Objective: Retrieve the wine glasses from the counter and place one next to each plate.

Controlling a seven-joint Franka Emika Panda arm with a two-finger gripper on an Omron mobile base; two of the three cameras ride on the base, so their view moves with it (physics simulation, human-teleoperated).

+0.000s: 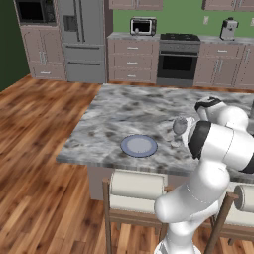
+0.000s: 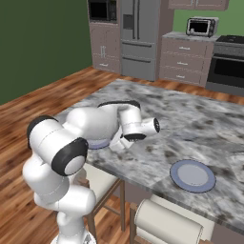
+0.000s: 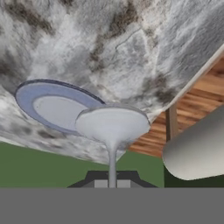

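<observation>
The gripper (image 3: 112,183) is clamped on the thin stem of a wine glass (image 3: 112,127), a translucent grey piece whose flat round foot widens away from the dark fingertips (image 3: 101,183); the bowl is hidden past them. Just beyond the foot lies a plate (image 3: 48,105), flat, round and pale blue-grey with a darker rim, and the foot covers part of its near edge. From the left base view the glass (image 1: 179,128) hangs above the marbled island (image 1: 124,106) just beside the white arm, which hides the hand, with the plate (image 1: 139,146) near it on the stone. White padded stools (image 1: 136,191) with wooden frames stand at the island's near edge. In the right base view a second plate (image 2: 192,175) sits well apart from the arm. Farther off, across the wooden floor (image 1: 34,149), mauve-brown drawer cabinets carry the counter (image 1: 124,35), with a toaster oven (image 1: 143,26), a black stove (image 1: 178,59) and a steel fridge (image 1: 82,34) against the green wall.
</observation>
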